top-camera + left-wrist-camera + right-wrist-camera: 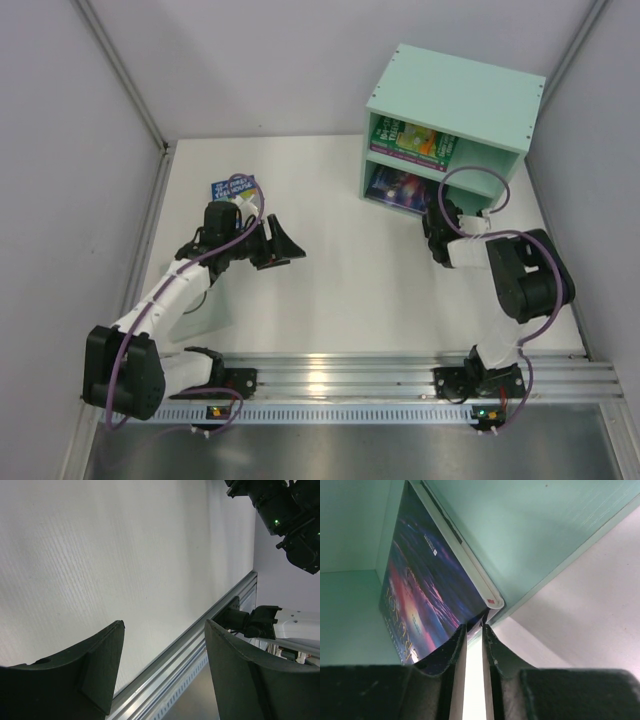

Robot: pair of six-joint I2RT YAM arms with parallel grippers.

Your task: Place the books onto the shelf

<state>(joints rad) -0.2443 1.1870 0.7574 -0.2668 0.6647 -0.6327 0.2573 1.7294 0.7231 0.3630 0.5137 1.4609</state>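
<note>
Book (425,605) aslant in lower shelf (535,525) bay; right fingers (445,655), grip unclear; left fingers (75,675) apart.

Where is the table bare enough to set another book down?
Bare table runs between the left tool and the shelf, down to the rail. Crowded at the lower compartment, where the right tool is at the dark book.

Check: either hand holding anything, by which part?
Left hand open, empty. Right hand nearly closed at the near corner of the dark blue-purple paperback in the mint-green wooden shelf; grip cannot be told.
</note>
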